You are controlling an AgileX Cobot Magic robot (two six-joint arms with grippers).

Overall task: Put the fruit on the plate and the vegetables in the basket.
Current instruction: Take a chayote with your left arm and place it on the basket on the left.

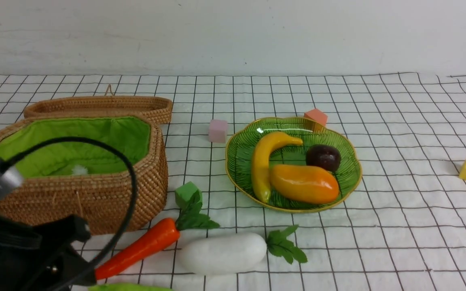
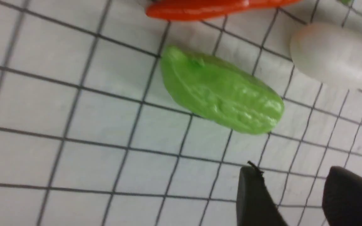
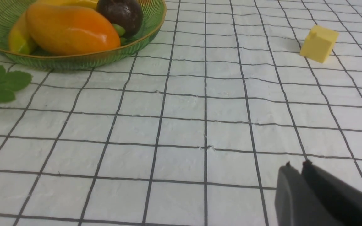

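Green pod (image 2: 220,91) lies just beyond the left gripper (image 2: 292,175) — fingers apart, empty. Right gripper (image 3: 297,166) fingers seem pressed together.

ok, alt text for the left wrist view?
A flat green pod lies untouched on white gridded cloth. The left pincer hovers short of it, open and empty. Part of a carrot and a radish lie just beyond the pod, apart from it.

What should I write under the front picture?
Banana, mango and purple fruit on the green plate; carrot, radish and pod on the cloth by the open basket.
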